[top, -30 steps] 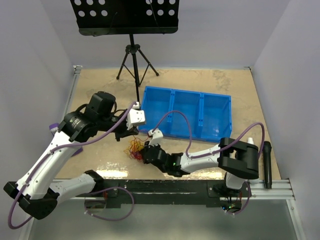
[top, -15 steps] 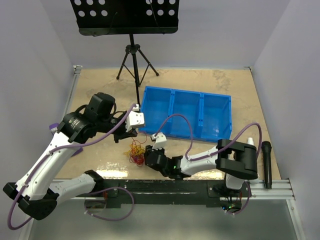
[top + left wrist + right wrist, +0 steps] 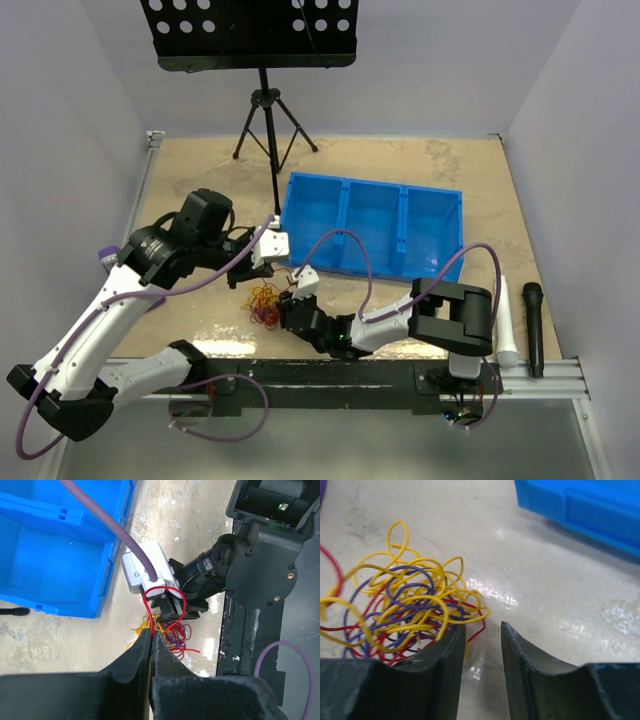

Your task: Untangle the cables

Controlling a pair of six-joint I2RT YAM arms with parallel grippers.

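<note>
the left gripper (image 3: 151,636) is pressed shut, pinching a red strand (image 3: 162,591) rising from the tangle of thin yellow, red and purple cables (image 3: 170,636) on the beige tabletop (image 3: 165,510) near the blue plastic bin (image 3: 50,555). the right gripper (image 3: 482,640) stands partly spread and empty, the tangle just beside one finger (image 3: 445,652). the left wrist view shows the pinch.

Yellow, red and purple cables (image 3: 405,605), blue bin (image 3: 345,215), beige table (image 3: 200,170)
</note>
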